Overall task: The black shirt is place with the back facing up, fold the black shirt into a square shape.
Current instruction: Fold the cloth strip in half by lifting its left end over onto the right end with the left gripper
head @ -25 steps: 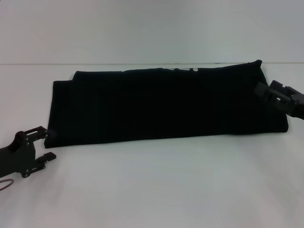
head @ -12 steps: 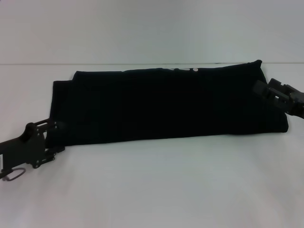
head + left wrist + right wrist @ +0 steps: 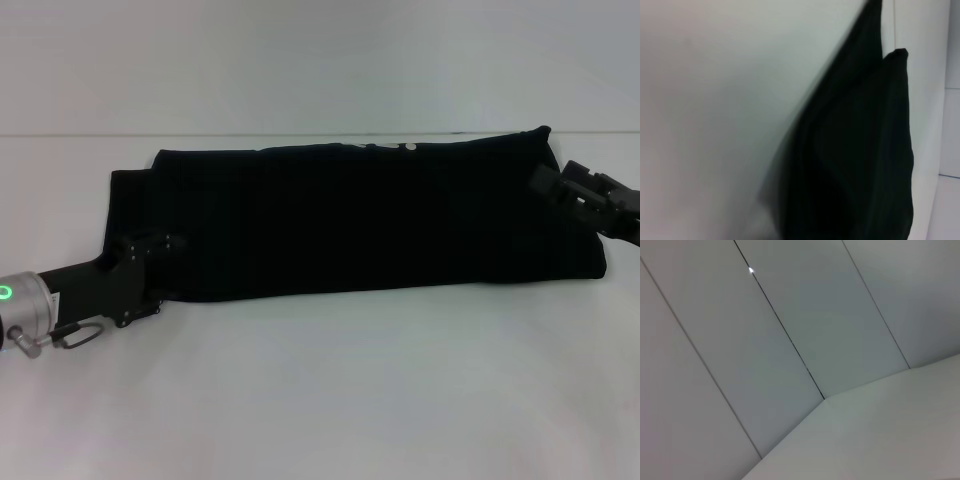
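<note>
The black shirt (image 3: 360, 215) lies folded into a long band across the white table (image 3: 330, 390). A small white mark (image 3: 408, 148) shows at its far edge. My left gripper (image 3: 158, 272) is open at the shirt's near left corner, one finger over the cloth and one at its near edge. The left wrist view shows the shirt's layered edge (image 3: 865, 150) close up. My right gripper (image 3: 552, 183) is at the shirt's right end, well above the cloth. The right wrist view shows only wall and table.
The table's far edge meets a pale wall (image 3: 320, 60) just behind the shirt. Bare tabletop lies in front of the shirt.
My left gripper has moved right and forward from off the shirt's near left corner onto that corner. My right gripper has shifted slightly up. The shirt has not moved.
</note>
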Controlling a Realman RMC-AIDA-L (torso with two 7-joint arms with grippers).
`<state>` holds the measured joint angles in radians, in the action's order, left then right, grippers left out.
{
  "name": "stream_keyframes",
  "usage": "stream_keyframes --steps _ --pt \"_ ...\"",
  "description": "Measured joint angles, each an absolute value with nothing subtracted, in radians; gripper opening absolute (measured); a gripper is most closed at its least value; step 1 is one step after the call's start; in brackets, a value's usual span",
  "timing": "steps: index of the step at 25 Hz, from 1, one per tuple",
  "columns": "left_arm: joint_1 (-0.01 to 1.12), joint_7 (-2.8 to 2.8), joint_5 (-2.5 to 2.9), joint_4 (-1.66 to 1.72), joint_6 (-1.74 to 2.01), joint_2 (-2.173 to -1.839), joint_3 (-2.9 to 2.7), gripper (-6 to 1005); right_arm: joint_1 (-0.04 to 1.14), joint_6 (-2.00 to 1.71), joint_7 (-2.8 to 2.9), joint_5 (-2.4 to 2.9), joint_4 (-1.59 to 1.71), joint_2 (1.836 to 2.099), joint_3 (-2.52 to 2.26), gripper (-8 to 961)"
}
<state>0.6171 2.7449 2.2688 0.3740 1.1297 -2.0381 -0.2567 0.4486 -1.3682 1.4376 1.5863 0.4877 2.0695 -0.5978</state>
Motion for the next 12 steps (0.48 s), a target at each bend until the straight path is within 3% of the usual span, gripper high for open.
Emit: stream_keyframes --steps 12 --pt "0.543 2.767 2.27 0.426 1.208 -2.037 -0.238 676 0.458 -1.37 1.437 1.586 0.488 2.072 -0.597 833"
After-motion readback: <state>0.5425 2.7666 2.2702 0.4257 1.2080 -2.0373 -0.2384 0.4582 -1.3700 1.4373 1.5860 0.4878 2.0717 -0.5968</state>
